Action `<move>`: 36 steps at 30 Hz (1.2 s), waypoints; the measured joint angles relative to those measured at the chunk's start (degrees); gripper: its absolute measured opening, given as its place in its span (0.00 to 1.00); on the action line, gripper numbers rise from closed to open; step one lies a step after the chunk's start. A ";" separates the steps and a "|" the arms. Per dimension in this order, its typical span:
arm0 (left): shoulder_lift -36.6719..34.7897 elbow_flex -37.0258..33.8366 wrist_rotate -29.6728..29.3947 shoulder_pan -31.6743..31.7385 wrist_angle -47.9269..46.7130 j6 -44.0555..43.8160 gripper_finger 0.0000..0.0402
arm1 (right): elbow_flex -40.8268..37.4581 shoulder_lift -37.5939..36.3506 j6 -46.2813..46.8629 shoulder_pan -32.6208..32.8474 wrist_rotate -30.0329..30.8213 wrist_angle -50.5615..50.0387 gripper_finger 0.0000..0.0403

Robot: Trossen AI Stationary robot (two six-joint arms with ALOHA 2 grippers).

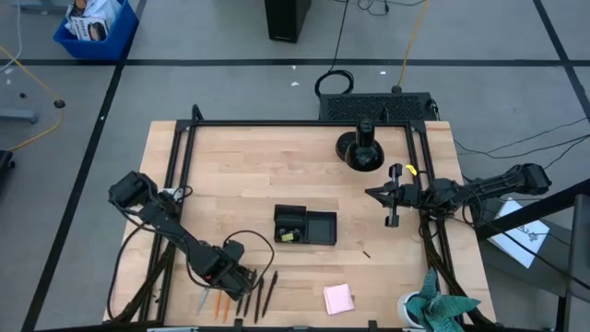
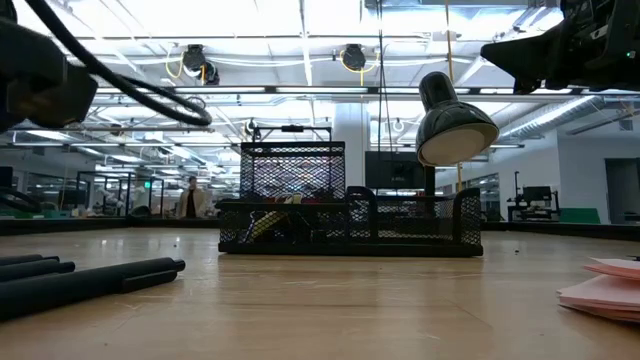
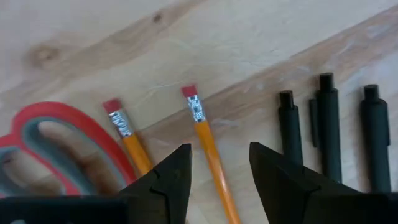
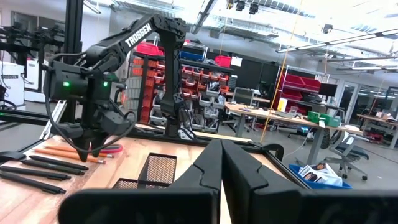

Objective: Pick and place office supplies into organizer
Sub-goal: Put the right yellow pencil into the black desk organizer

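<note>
My left gripper [image 3: 219, 167] is open near the table's near edge [image 1: 236, 277], pointing down. Its fingers stand on either side of an orange pencil [image 3: 208, 146] without touching it. A second pencil [image 3: 127, 140] and the red-handled scissors [image 3: 59, 140] lie to one side, and four dark pens [image 3: 328, 127] to the other. The black organizer [image 1: 305, 225] sits mid-table with a yellow piece [image 1: 288, 236] inside. The pink sticky-note pad [image 1: 338, 298] lies flat near the near edge. My right gripper [image 1: 383, 194] is shut and hovers right of the organizer.
A black desk lamp is at the far side. A teal cloth [image 1: 441, 309] sits at the near right corner. A small dark clip [image 1: 366, 254] lies right of the organizer. Bare wood lies between the organizer and the pens [image 1: 261, 293].
</note>
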 joint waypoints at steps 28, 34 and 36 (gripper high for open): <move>2.12 -5.79 6.37 1.44 7.54 5.87 0.21 | 0.00 0.02 0.99 0.00 0.02 -0.05 0.00; 2.12 -5.79 4.73 1.55 8.80 6.72 0.12 | 0.00 0.17 1.03 0.00 0.02 -0.17 0.00; 2.12 -5.79 3.68 1.40 9.20 7.67 0.09 | 0.01 0.20 1.02 0.02 0.02 -0.15 0.00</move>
